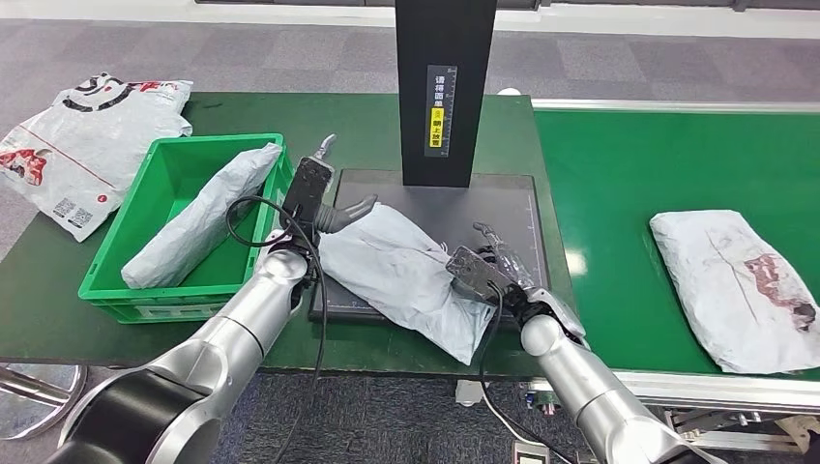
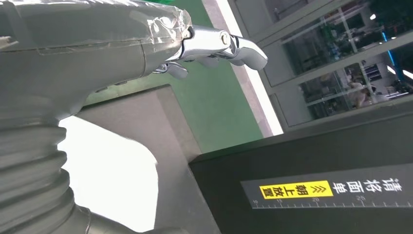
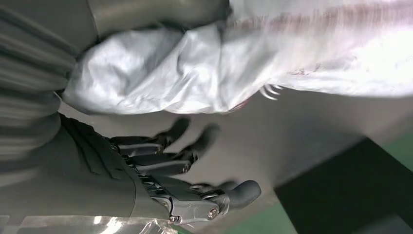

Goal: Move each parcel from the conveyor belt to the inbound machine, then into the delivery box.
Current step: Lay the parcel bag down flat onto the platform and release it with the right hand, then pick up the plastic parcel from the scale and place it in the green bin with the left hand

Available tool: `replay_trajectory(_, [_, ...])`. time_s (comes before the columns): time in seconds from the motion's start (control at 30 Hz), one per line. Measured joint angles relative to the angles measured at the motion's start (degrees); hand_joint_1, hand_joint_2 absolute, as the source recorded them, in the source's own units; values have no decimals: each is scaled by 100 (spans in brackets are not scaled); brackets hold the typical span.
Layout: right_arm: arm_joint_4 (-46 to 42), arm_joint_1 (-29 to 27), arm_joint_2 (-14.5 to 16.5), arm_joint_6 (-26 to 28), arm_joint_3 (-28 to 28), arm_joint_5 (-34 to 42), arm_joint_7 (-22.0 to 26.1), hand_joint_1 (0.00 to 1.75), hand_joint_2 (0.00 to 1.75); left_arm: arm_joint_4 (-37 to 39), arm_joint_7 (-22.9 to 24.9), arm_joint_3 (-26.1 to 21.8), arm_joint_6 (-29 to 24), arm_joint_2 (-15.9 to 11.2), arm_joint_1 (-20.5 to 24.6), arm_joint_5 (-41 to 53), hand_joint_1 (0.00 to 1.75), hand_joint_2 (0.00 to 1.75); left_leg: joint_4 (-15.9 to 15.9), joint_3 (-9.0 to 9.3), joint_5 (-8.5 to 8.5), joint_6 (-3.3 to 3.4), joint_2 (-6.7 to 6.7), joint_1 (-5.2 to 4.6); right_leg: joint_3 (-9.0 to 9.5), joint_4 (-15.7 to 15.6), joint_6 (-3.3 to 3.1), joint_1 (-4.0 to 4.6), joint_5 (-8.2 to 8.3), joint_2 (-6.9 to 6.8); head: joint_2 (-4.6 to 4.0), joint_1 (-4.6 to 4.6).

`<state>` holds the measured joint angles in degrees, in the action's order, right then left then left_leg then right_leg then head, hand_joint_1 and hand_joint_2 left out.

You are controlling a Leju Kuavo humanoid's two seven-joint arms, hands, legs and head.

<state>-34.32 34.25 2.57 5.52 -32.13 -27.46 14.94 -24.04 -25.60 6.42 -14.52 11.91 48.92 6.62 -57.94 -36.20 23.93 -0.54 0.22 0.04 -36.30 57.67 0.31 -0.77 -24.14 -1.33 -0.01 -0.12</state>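
Right hand (image 1: 488,266): fingers spread, empty, beside grey parcel (image 1: 406,275) | left hand (image 1: 324,198): open at parcel's far end, likely reaching to lift | parcel lies across inbound machine (image 1: 503,208) plate's front edge, overhanging | 1 parcel in delivery box (image 1: 126,295) | 1 on conveyor belt (image 1: 619,174)

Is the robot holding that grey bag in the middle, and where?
Neither hand grips it. The grey bag lies on the scanner plate; the right hand is open beside it, the left hand open by its other end.
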Motion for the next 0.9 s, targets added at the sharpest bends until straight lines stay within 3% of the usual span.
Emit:
replay_trajectory(0.07, [-136, -41, -4, 36, 0, 98, 53, 0, 0, -12, -7, 34, 0, 1, 1, -1, 0, 175, 0, 0, 1, -1, 2, 0, -2, 0, 0, 0, 0, 2, -1, -1])
replay_trajectory(0.6, [-344, -88, -46, -23, 4, 272, 175, 0, 0, -10, 32, 125, -15, -5, 4, 9, 0, 175, 0, 0, 2, -2, 5, 0, -3, 0, 0, 0, 0, 4, 1, -1])
replay_trajectory(0.7, [-386, -107, -48, 66, 43, 452, 386, 0, 0, 8, 174, 210, -113, -6, 8, 178, 0, 175, 0, 0, 2, -2, 4, 0, -3, 0, 0, -1, 0, 4, 1, 0])
replay_trajectory(0.9, [-797, -129, -130, 1038, 673, 1212, 1147, 0, 0, 197, 1034, 1333, -548, 85, 60, 1554, 0, 175, -1, 0, 5, 0, 11, -4, -4, 0, 0, -4, 1, 15, 0, -1])
